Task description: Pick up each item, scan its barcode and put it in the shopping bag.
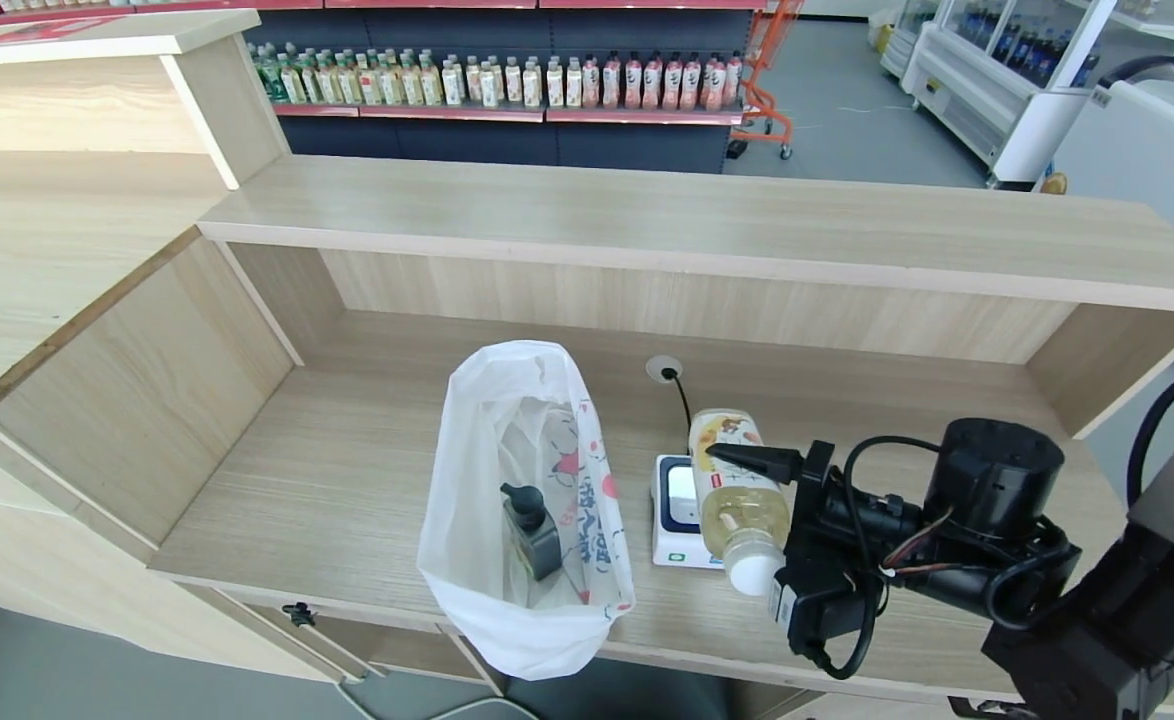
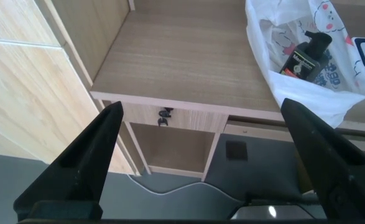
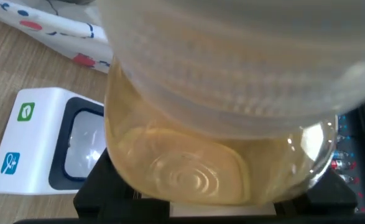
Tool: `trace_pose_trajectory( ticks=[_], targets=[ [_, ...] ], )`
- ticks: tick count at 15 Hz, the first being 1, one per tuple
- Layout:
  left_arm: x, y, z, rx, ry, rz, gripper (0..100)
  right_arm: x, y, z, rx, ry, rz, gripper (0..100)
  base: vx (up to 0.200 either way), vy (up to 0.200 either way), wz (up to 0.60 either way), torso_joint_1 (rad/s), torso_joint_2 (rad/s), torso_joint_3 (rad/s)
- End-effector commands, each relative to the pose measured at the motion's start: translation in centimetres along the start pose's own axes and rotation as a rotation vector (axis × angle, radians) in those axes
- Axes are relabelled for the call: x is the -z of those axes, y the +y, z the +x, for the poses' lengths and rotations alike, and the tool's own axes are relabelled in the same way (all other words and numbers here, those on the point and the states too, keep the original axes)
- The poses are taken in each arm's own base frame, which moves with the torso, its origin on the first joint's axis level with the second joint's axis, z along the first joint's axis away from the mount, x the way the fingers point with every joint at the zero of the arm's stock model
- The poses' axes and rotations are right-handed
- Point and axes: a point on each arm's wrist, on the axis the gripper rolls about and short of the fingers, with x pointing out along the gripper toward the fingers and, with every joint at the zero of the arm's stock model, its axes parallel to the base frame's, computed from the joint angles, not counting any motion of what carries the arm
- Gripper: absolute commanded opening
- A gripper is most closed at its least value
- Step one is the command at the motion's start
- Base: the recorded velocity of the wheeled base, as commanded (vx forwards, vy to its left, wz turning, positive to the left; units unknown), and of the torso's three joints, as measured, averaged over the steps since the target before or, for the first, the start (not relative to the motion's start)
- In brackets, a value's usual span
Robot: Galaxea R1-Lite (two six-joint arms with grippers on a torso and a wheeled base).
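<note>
My right gripper (image 1: 729, 472) is shut on a clear bottle of yellowish drink (image 1: 744, 512), held on its side with the white cap toward the counter's front edge. The bottle hangs just above the white barcode scanner (image 1: 674, 510), whose dark window (image 3: 79, 152) shows beside the bottle (image 3: 219, 124) in the right wrist view. Left of the scanner stands the open white shopping bag (image 1: 507, 420) with a black pump bottle (image 1: 532, 535) inside it. My left gripper (image 2: 202, 104) is open and holds nothing, off the counter's front left edge, well away from the bag (image 2: 281, 68).
The wooden counter (image 1: 347, 470) has side walls and a raised back ledge (image 1: 647, 215). A cable runs from a hole (image 1: 663, 368) to the scanner. A small lock (image 2: 164, 116) sits on the counter's front. Free room lies left of the bag.
</note>
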Motion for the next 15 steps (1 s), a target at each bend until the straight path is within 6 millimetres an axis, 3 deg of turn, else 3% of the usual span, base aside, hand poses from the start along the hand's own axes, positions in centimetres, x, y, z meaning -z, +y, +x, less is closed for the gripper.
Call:
trace_pose_trajectory(
  ticks=[1, 5, 15],
  targets=[
    [0.0, 0.0, 0.0, 0.0, -0.001, 0.0, 100, -0.1, 2.5, 0.1, -0.046, -0.004, 0.032, 0, 0.0, 0.0, 0.0, 0.0, 0.0, 0.0],
    [0.0, 0.0, 0.0, 0.0, -0.001, 0.0, 100, 0.1, 3.6, 0.5, -0.067, -0.003, 0.041, 0, 0.0, 0.0, 0.0, 0.0, 0.0, 0.0],
    [0.0, 0.0, 0.0, 0.0, -0.001, 0.0, 100, 0.5, 3.9, 0.9, -0.064, -0.005, 0.026, 0, 0.0, 0.0, 0.0, 0.0, 0.0, 0.0]
  ],
)
